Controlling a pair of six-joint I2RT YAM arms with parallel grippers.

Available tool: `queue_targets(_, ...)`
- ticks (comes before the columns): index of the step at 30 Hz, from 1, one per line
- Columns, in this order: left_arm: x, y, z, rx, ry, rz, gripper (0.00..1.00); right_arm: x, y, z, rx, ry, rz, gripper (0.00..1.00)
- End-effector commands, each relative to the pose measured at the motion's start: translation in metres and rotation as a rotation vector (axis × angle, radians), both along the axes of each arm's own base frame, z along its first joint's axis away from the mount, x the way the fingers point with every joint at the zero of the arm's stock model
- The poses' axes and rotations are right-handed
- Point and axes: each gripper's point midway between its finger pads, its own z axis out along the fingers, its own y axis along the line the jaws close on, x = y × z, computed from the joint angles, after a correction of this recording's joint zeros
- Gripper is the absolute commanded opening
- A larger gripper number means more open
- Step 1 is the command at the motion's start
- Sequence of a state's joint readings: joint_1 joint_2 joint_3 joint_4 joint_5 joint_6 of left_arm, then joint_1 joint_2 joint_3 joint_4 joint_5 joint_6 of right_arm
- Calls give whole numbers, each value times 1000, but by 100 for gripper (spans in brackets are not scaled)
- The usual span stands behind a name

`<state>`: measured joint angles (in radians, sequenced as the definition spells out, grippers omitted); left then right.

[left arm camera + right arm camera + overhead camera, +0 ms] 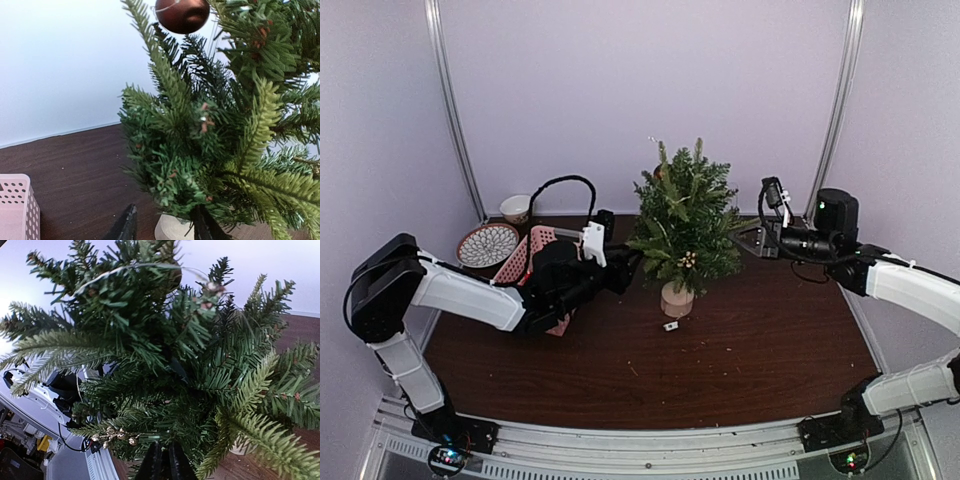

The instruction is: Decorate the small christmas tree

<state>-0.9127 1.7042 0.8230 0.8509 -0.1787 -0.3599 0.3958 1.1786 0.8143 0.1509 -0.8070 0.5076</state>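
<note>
Evidently a hanging step is in hand: the tree stands upright on its stump near the middle of the table, with a red-brown ball high in its branches and a gold sprig lower down. The right gripper sits in the foliage on the tree's right side, fingers pressed together. A pale thread arcs across the upper branches, but whether the fingers pinch it cannot be told. The left gripper is low at the tree's left, jaws apart, the stump showing beyond them and nothing visibly held; it looks placed to steady the tree. Next, I judge, the right arm must settle whatever it carries over a branch, part its fingers and back straight out so the needles do not drag and tip the tree. A small pale piece lies just in front of the stump; the basket sits at left.
</note>
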Motion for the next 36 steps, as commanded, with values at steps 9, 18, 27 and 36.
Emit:
queue_targets(9, 14, -1, 9, 0, -15, -18, 41, -8, 5, 10, 15, -22, 12, 24)
queue_targets(18, 11, 17, 12, 21, 16, 12, 58, -10, 4, 22, 20, -46, 5, 43)
queue_targets(27, -14, 111, -8, 199, 267, 193, 74, -13, -11, 50, -14, -127, -56, 69)
queue_targets(36, -22, 236, -35, 268, 563, 448, 75, -7, -28, 53, -40, -131, -94, 75)
